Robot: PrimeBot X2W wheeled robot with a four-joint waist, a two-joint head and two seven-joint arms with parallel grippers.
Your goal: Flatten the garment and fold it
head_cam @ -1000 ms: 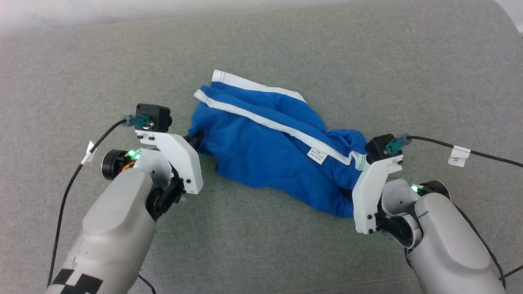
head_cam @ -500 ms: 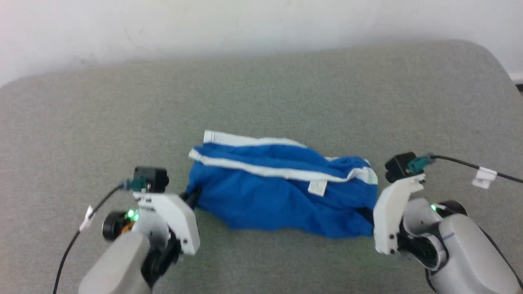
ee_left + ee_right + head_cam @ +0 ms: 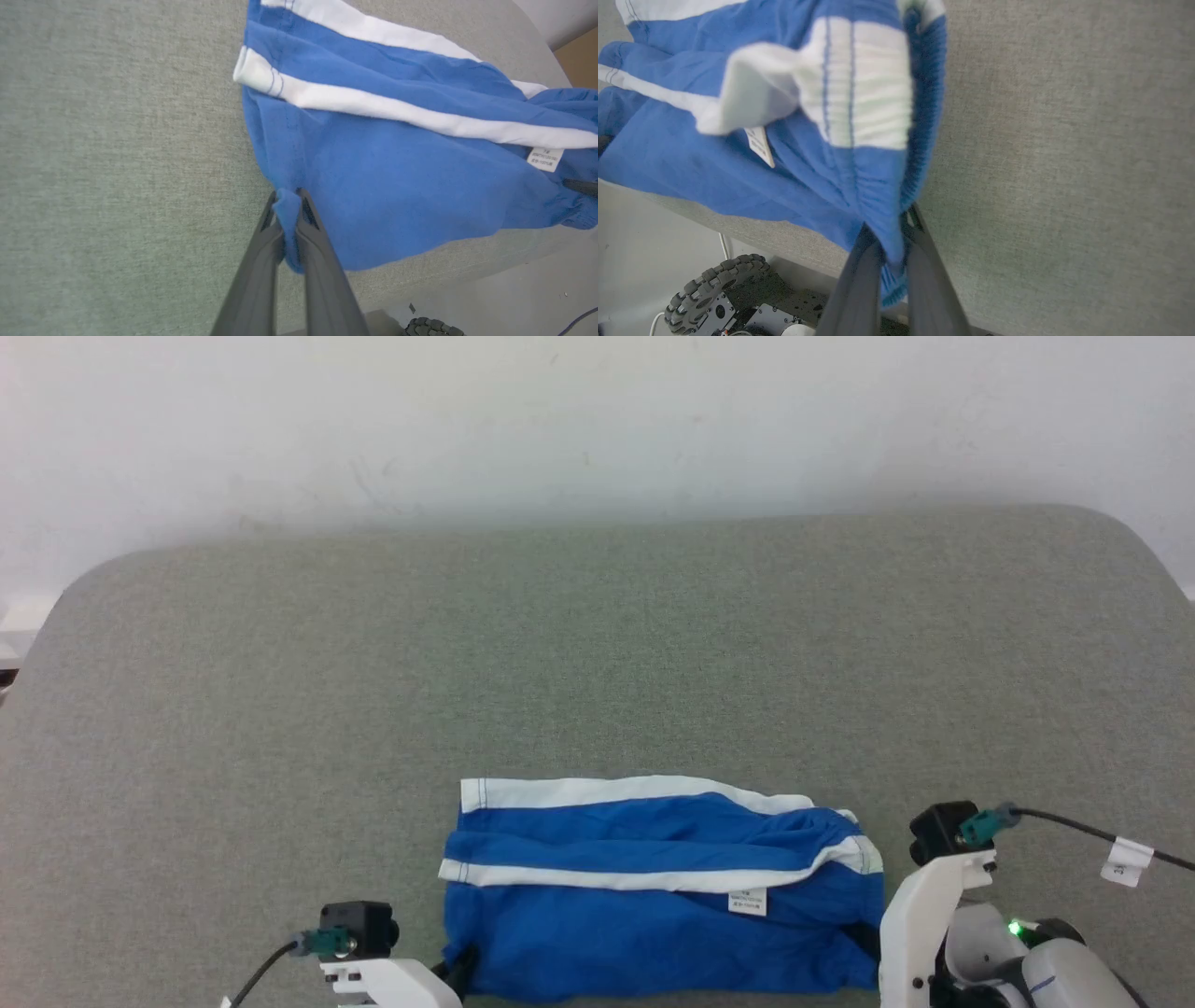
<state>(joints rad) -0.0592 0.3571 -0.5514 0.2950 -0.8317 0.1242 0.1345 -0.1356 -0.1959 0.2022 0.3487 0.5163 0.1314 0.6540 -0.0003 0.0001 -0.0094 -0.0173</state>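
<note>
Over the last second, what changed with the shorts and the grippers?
The left gripper and right gripper pulled the shorts from a bunched diagonal heap into a straighter, flatter band, toward the near edge of the table. The head view also tilted up. Unchanged: both stay shut on opposite ends.

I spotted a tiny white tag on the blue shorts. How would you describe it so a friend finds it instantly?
Look at the grey fabric-covered table; at the edge nearest the robot lie the blue shorts. Follow the lower white stripe toward the right end, and the label hangs just under it. It is a tiny printed rectangle, unlike the long plain stripes.
</note>
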